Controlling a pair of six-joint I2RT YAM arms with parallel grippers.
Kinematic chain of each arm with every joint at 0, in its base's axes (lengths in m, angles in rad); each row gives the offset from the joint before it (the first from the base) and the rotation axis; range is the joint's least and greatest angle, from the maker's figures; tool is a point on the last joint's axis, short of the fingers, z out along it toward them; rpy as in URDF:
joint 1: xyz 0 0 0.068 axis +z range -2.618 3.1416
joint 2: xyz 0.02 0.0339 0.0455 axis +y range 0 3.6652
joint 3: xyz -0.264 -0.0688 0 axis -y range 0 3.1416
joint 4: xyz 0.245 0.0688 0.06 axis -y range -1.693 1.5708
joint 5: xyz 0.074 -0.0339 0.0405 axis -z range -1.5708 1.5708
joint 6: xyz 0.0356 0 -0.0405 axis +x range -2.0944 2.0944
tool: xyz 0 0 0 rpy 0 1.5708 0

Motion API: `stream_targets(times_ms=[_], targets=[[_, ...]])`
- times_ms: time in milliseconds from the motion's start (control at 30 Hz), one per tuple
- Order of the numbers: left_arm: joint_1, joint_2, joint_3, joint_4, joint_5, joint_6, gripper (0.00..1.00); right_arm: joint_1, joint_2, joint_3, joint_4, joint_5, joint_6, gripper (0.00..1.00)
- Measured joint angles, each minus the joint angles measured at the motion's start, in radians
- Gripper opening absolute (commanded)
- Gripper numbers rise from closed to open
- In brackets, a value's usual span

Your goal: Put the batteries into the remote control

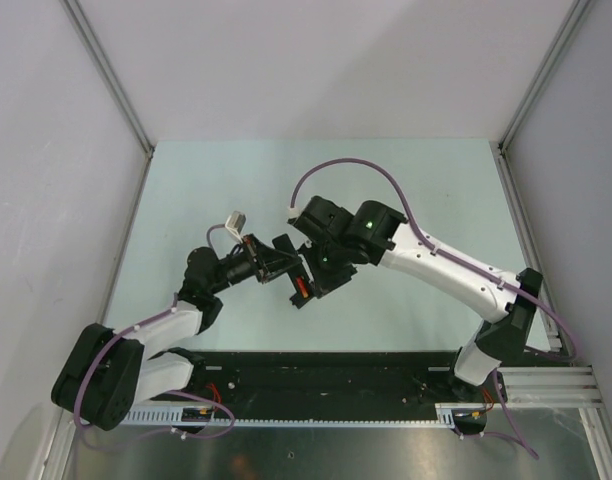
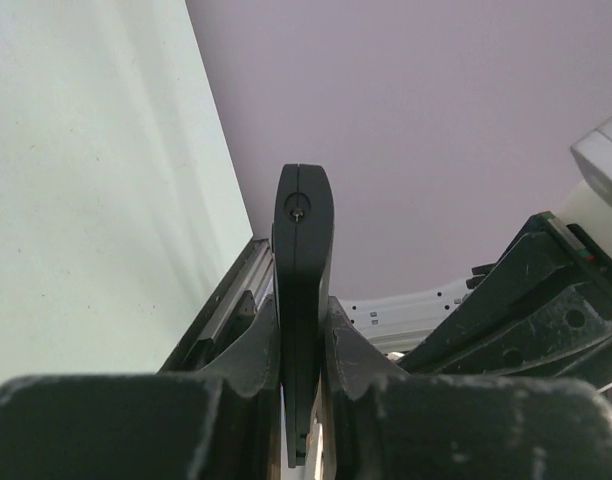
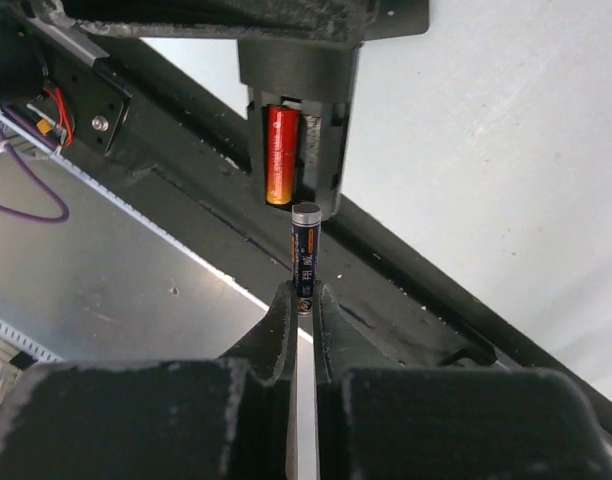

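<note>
Left fingers (image 2: 251, 345) clamp the remote control (image 2: 303, 300) edge-on in the air over the middle of the worktop (image 1: 206, 190), with the red battery (image 3: 278, 155) already seated in its open bay. Right fingers (image 3: 278, 325) pinch the dark battery (image 3: 305, 255) by its tail end, tip just short of the slot beside the red one. With so short a hold, it could pivot or snag the bay's rim, then pop free and drop.

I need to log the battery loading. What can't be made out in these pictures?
- Top view: the dark battery is too small to pick out against the right gripper.
- Left wrist view: the remote shows only a narrow side; its battery slot faces away.
- Right wrist view: the left gripper hides the remote beyond the red battery.
</note>
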Motion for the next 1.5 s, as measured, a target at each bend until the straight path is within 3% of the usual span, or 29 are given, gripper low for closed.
stream_targets(times_ms=[400,1500], targets=[[-0.016,0.000,0.000,0.004,-0.023,0.011,0.00,-0.014,0.076,0.051,-0.032,-0.098,0.003,0.00],[-0.043,-0.001,0.000,-0.010,-0.064,0.022,0.00,-0.052,0.077,-0.010,0.014,-0.097,0.027,0.00]])
